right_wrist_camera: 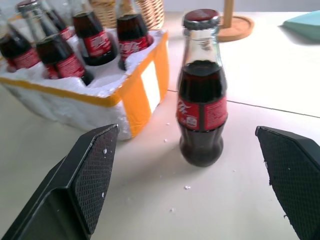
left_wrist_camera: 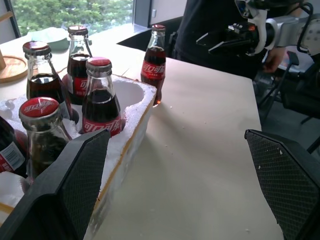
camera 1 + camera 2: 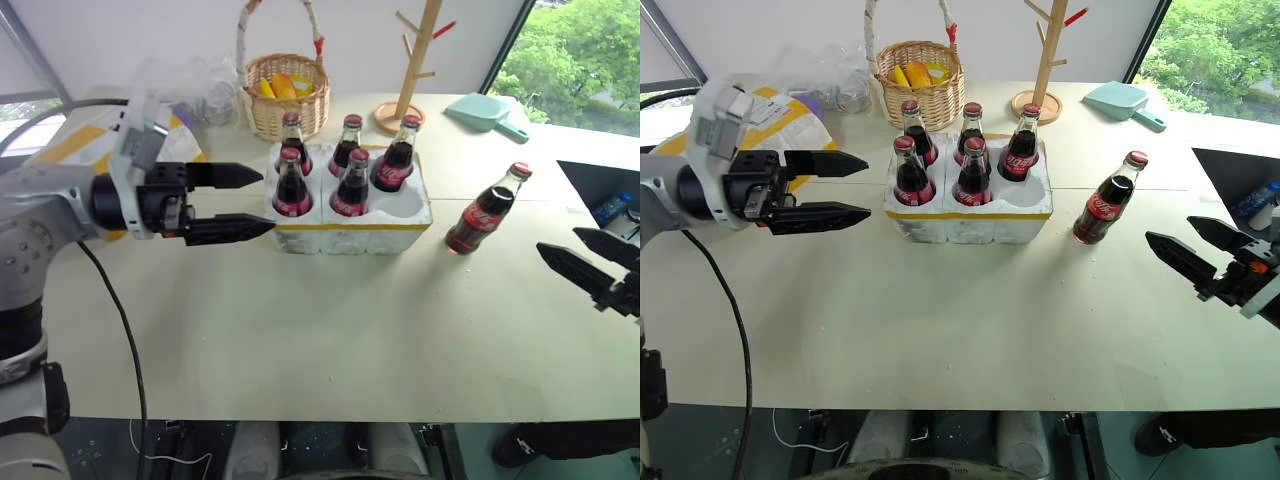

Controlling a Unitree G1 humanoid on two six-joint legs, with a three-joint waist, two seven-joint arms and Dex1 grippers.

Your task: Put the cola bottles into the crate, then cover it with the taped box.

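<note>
Five cola bottles (image 3: 350, 180) stand upright in the wells of the white styrofoam crate (image 3: 352, 228), which sits toward the far edge of the tabletop (image 3: 320, 320), about midway between its left and right edges; the crate's near right well is unfilled. The sixth cola bottle (image 3: 485, 212) stands on the bare tabletop just beside the crate's right end, apart from it. The left gripper (image 3: 258, 203) hovers over the tabletop just left of the crate, pointing at its left end, jaws spread and gripping nothing. The right gripper (image 3: 1185, 244) hangs near the right edge, jaws likewise spread and unladen, aimed toward the lone bottle, well short of it. The taped box (image 3: 790, 125) lies at the far left corner behind the left gripper. A wicker basket (image 3: 287, 95) and a wooden rack (image 3: 412, 70) stand behind the crate.
</note>
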